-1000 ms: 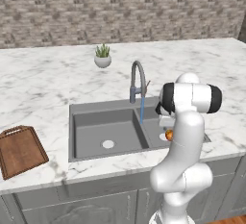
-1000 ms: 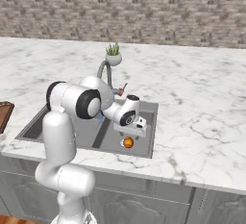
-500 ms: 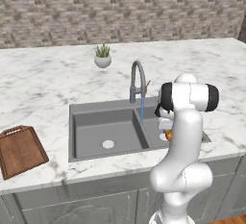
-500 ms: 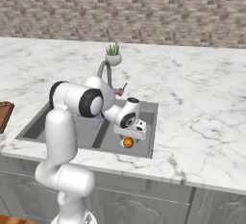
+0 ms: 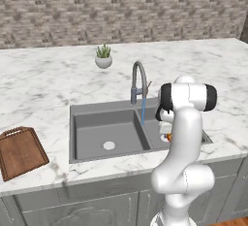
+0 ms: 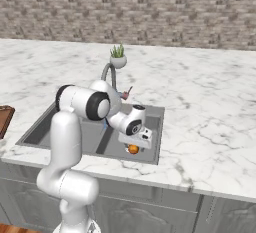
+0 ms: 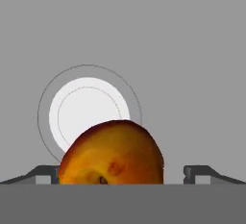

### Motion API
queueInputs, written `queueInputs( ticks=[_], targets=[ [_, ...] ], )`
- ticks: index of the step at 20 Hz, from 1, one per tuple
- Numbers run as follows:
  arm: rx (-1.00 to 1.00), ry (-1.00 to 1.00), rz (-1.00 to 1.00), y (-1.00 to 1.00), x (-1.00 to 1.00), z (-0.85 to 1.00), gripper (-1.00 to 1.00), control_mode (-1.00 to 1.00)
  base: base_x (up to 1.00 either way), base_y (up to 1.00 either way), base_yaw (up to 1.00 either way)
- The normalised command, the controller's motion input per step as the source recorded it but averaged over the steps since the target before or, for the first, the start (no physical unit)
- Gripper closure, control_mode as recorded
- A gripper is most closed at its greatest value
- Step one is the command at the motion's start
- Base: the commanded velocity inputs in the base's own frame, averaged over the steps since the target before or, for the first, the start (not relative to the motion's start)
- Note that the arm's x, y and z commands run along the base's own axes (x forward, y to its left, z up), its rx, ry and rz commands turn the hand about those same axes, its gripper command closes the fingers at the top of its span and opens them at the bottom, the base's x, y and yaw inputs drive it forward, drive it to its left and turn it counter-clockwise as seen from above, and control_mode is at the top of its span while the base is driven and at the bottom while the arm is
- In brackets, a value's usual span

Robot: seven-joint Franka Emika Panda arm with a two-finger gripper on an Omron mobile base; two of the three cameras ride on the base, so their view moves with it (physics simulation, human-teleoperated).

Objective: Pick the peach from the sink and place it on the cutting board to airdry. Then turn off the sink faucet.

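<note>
The peach (image 7: 111,153), orange-red with a yellowish patch, lies on the floor of the right basin of the dark grey sink (image 5: 92,140), just in front of the round pale drain (image 7: 86,110). My gripper (image 7: 122,172) hangs low over it, open, one fingertip on each side; the left fingertip (image 7: 48,172) is nearly at the fruit's skin and the right one stands apart. From the right base camera the peach (image 6: 133,149) sits just under the gripper (image 6: 137,143). The sink faucet (image 5: 138,77) arches over the basin divider with a blue stream of water (image 5: 143,111) running. The cutting board (image 5: 20,152) lies on the counter at far left.
A small potted plant (image 5: 103,60) stands on the marble counter behind the faucet. A stone-tiled wall (image 5: 121,7) closes off the back. The left basin has its own pale drain (image 5: 109,145). My arm's elbow (image 6: 85,102) leans over the sink's front rim.
The hand has sunk a little lower into the right basin, closer to the peach. The peach, faucet and board have not moved.
</note>
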Motion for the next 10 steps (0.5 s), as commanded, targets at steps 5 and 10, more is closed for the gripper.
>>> queueInputs(
  ticks=[5,10],
  targets=[
    [0.00,0.06,0.00,0.02,0.00,-0.20,1.00,-1.00,0.00,0.00,0.00],
    [0.00,0.05,0.00,0.09,0.00,-0.16,1.00,-1.00,0.00,0.00,0.00]
  ],
)
